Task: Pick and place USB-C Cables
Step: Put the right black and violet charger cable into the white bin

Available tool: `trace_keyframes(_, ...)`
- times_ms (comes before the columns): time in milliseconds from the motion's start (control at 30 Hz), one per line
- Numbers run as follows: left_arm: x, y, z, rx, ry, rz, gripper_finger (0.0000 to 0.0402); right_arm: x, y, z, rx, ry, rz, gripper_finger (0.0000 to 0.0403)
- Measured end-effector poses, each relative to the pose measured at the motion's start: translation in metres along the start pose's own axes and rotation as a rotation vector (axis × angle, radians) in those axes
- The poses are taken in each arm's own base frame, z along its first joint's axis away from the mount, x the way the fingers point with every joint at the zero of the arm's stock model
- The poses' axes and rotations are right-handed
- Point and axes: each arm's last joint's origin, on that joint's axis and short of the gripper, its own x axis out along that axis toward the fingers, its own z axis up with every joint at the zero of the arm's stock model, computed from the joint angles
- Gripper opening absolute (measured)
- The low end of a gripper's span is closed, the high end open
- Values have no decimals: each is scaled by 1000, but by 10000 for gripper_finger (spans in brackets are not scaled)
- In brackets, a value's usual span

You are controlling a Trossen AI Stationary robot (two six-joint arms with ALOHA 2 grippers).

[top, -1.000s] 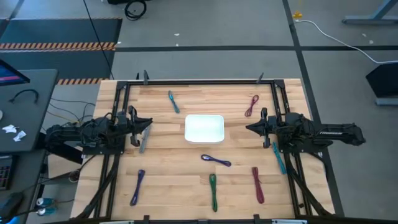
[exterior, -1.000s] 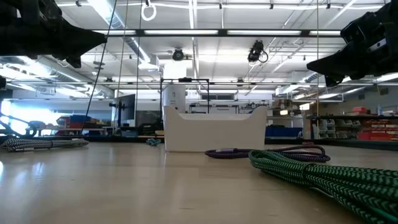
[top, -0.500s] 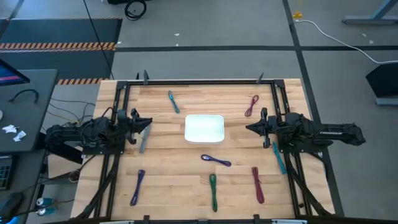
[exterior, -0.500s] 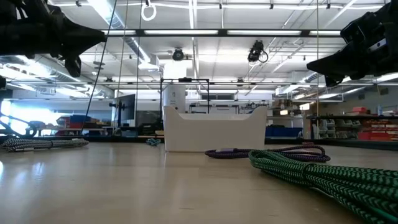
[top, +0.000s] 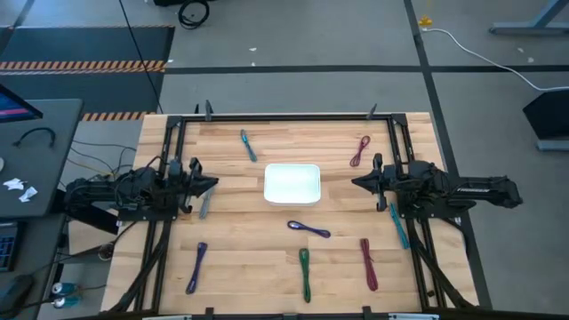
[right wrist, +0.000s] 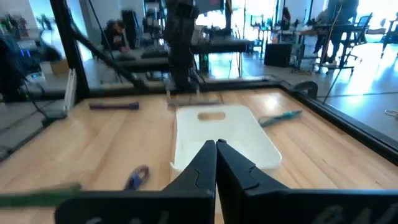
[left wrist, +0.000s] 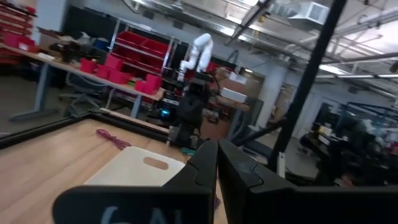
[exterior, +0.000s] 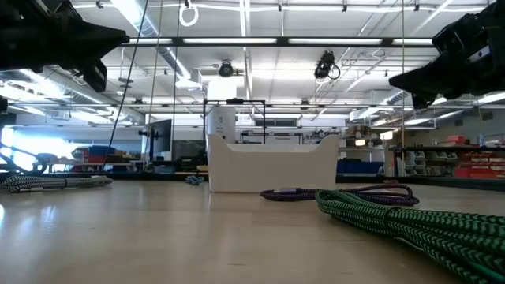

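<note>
Several short braided cables lie flat on the wooden table in the high view: teal (top: 247, 145), dark red (top: 359, 151), grey (top: 204, 206), purple (top: 308, 229), purple (top: 196, 267), green (top: 305, 273), dark red (top: 368, 263) and teal (top: 398, 224). A white tray (top: 292, 184) stands mid-table. My left gripper (top: 212, 182) (left wrist: 217, 144) hovers shut left of the tray, above the grey cable's far end. My right gripper (top: 354, 182) (right wrist: 216, 143) hovers shut right of the tray. Both are raised well above the table in the low view.
A black frame (top: 284, 116) runs round the table's edges. In the low view, the green cable (exterior: 410, 221) lies nearest, the purple one (exterior: 292, 192) sits before the tray (exterior: 272, 166), and the grey one (exterior: 47, 181) lies far left. Bare wood lies between the cables.
My left gripper has turned about its own axis while staying above the grey cable, left of the tray. The right arm and all cables have kept still.
</note>
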Motion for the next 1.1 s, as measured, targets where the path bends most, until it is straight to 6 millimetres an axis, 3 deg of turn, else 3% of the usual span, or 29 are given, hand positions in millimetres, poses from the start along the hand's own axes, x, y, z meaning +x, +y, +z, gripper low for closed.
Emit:
trace_keyframes(100, 0, 0, 0, 0, 4, -11, 17, 0, 2, 9, 236, -88, 58, 8)
trace_keyframes(200, 0, 0, 0, 0, 4, -10, 20, -3, 2, 24, 339, -240, 64, 8)
trace_keyframes(367, 0, 0, 0, -1, 2, -9, 15, -13, 1, 48, 289, -529, -1, 8)
trace_keyframes(433, 0, 0, 0, -1, 2, -9, 13, -14, 3, 55, 274, -546, 39, 8)
trace_keyframes(600, 0, 0, 0, -1, 1, -6, 15, -9, 21, 76, 163, -402, 393, 5)
trace_keyframes(733, 0, 0, 0, -1, 0, -6, 19, 5, 32, 91, 154, -250, 447, 3)
trace_keyframes(867, 0, 0, 0, -1, 0, -6, 16, 21, 42, 102, 196, 77, 458, 2)
trace_keyframes(1000, 0, 0, 0, -1, 0, -6, 11, 37, 51, 91, 342, 519, 397, 4)
trace_keyframes(1100, 0, 0, 0, -1, 1, -6, 12, 54, 60, 73, 482, 695, 366, 14)
